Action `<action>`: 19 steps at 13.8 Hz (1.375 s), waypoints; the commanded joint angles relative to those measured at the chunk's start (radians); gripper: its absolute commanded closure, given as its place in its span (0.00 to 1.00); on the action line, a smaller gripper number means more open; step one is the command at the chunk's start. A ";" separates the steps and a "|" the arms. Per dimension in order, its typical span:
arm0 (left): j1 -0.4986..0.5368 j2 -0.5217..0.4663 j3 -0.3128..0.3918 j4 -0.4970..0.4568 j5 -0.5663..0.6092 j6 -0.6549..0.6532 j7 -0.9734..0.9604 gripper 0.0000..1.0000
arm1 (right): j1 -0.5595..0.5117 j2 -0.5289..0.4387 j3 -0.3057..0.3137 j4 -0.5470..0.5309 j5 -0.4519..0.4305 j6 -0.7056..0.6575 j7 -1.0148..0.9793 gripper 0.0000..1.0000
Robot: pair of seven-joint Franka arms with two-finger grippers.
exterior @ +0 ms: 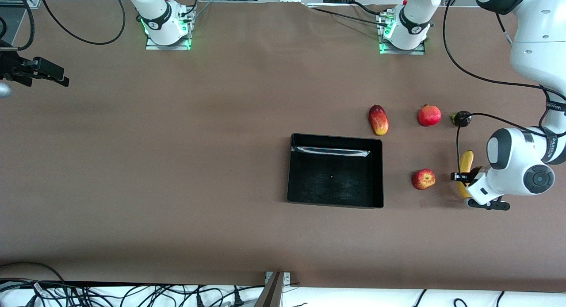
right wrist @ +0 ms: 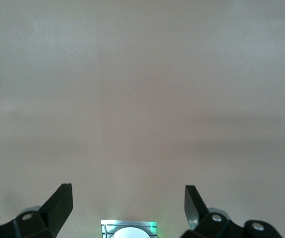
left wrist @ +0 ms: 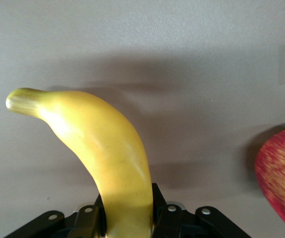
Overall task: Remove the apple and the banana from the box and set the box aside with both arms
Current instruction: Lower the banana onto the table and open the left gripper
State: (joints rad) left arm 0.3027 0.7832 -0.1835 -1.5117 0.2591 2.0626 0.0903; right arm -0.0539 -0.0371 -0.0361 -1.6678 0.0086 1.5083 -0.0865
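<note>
At the right edge of the front frame, the left gripper (exterior: 469, 178) is clamped around the banana (exterior: 465, 162), beside the apple (exterior: 423, 179). The box (exterior: 335, 170) sits at centre. The right gripper (exterior: 44, 72) waits in the upper left corner, fingers (right wrist: 58, 204) spread wide, holding nothing.

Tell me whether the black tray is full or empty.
Empty: the black tray shows only its bare glossy floor; the apple lies outside on the table.

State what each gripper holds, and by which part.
The left gripper is shut on the long curved yellow banana, gripping around its middle. The right gripper waits open, holding nothing.
</note>
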 commanded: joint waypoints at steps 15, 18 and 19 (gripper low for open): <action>-0.042 -0.076 -0.008 -0.042 0.046 0.047 -0.052 0.00 | -0.009 0.002 -0.001 0.013 0.021 -0.013 -0.010 0.00; -0.054 -0.174 -0.010 -0.074 0.014 0.005 -0.056 0.00 | -0.009 0.002 -0.001 0.013 0.021 -0.013 -0.010 0.00; -0.063 -0.215 -0.008 -0.096 -0.030 -0.007 -0.060 0.00 | -0.009 0.002 -0.001 0.013 0.021 -0.013 -0.010 0.00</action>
State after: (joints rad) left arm 0.2524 0.6696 -0.1973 -1.5404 0.2707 2.0873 0.0453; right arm -0.0539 -0.0372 -0.0365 -1.6678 0.0086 1.5082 -0.0866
